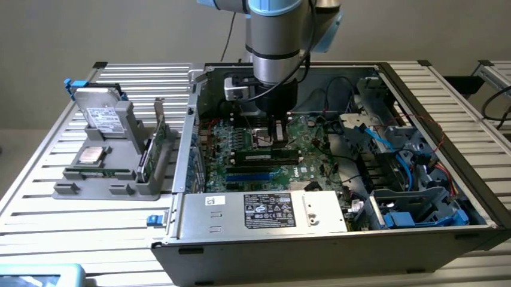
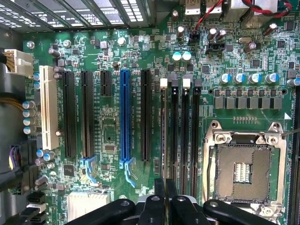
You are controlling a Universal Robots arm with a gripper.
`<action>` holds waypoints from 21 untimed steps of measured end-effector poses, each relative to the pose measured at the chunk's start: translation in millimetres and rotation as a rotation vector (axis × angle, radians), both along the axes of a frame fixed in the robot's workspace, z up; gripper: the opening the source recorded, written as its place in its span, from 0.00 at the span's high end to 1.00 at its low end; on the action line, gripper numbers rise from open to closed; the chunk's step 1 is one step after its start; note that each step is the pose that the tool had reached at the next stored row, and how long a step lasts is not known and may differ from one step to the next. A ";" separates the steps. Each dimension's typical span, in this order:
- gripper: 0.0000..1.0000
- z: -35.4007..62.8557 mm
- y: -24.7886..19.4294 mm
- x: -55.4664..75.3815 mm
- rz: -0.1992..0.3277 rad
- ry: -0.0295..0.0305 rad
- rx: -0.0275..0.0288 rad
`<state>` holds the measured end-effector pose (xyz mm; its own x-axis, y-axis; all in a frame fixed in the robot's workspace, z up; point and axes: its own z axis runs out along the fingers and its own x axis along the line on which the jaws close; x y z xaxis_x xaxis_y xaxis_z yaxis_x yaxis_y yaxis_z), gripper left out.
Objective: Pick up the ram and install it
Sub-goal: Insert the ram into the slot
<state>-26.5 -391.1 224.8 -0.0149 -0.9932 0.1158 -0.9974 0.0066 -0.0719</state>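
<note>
Wall [image 1: 119, 30]: plain, pale beige-grey, across the rear. Surface [image 1: 48, 197]: silver metal, slatted, ribbed lengthwise. Second slatted surface [image 1: 496, 72]: at the exterior view's right, set apart from the first. Floor [image 1: 20, 149]: pale, at the exterior view's left. Light: even, soft.

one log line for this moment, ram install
end effector: shut, low over memory slots | ram: on edge along those slots, beside cpu socket | seated or gripped: cannot tell
</note>
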 end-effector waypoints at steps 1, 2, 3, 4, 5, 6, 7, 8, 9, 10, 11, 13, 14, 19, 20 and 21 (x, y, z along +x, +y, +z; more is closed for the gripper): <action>0.87 -0.3 0.2 0.0 0.000 0.0000 0.0000; 0.87 -0.7 0.3 -0.1 0.000 -0.0001 0.0001; 0.87 -0.9 0.3 -0.2 0.000 0.0000 0.0001; 0.87 -0.9 0.3 -0.2 0.000 0.0001 0.0000; 0.87 -0.9 0.3 -0.3 0.000 0.0002 0.0000; 0.87 -1.0 0.4 -0.4 0.000 0.0001 0.0001; 0.87 -1.0 0.4 -0.4 0.000 0.0001 0.0002; 0.87 -1.0 0.4 -0.5 0.000 0.0006 0.0004; 0.85 -1.1 0.4 -0.5 0.000 0.0004 0.0004; 0.85 -1.1 0.4 -0.5 0.000 0.0001 0.0003; 0.79 -1.1 0.4 -0.5 0.000 0.0000 0.0003; 0.79 -1.1 0.4 -0.4 0.000 0.0000 0.0002; 0.79 -1.1 0.4 -0.4 0.000 -0.0001 0.0003; 0.79 -1.1 0.4 -0.4 0.000 -0.0005 0.0002; 0.79 -1.0 0.4 -0.4 0.000 -0.0006 0.0002; 0.79 -1.0 0.4 -0.4 0.000 -0.0007 0.0002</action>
